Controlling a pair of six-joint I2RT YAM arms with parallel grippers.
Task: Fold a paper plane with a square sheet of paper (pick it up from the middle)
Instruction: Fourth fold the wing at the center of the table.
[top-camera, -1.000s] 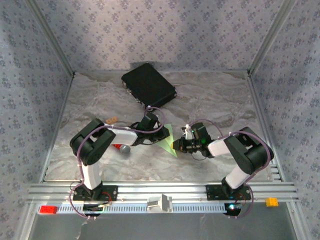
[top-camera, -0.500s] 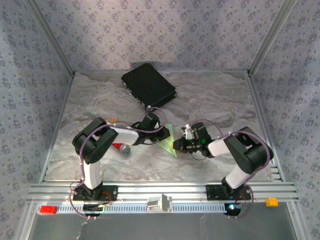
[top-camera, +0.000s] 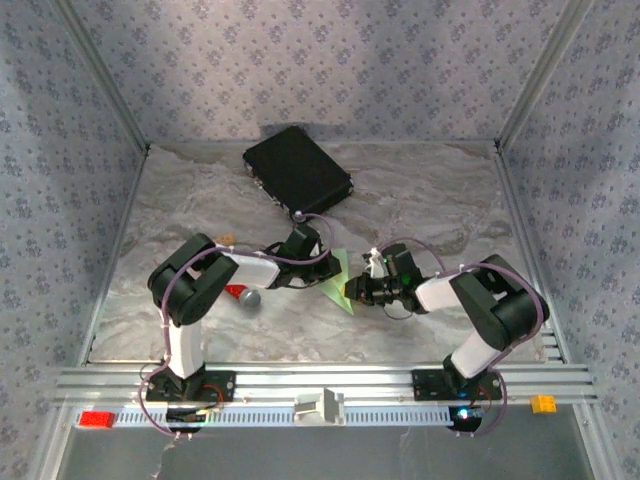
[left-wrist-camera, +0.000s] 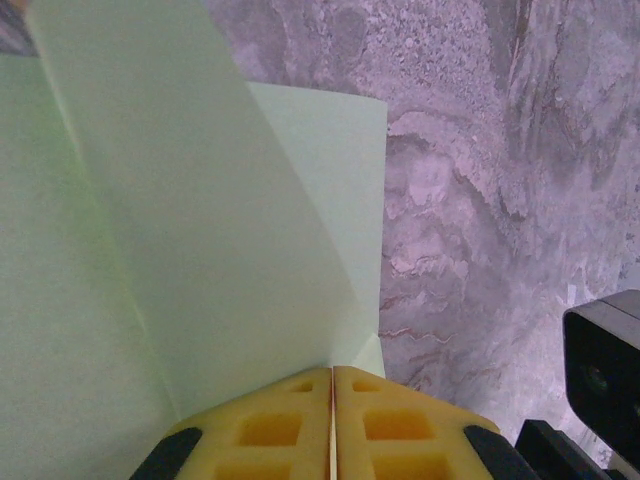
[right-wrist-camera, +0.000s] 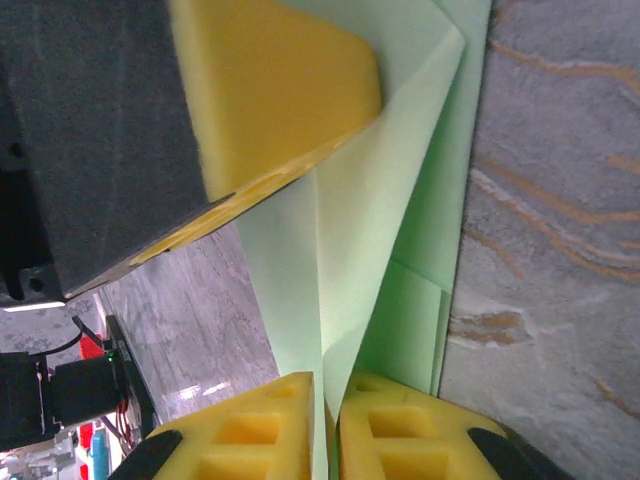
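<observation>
The left arm's elbow has swung slightly toward the middle, while the sheet of paper (top-camera: 338, 281) has stayed where it was, near the middle of the tabletop (top-camera: 430, 200) and somewhat toward its near edge. Both arms lie low, with forearms turned inward and wrists meeting at the creased sheet. In the left wrist view, the left gripper (left-wrist-camera: 332, 385) has its yellow pads pressed together on the paper's fold. In the right wrist view, the right gripper (right-wrist-camera: 328, 400) stands a narrow gap apart with a raised flap running between its pads. Whether they press the flap I cannot tell.
</observation>
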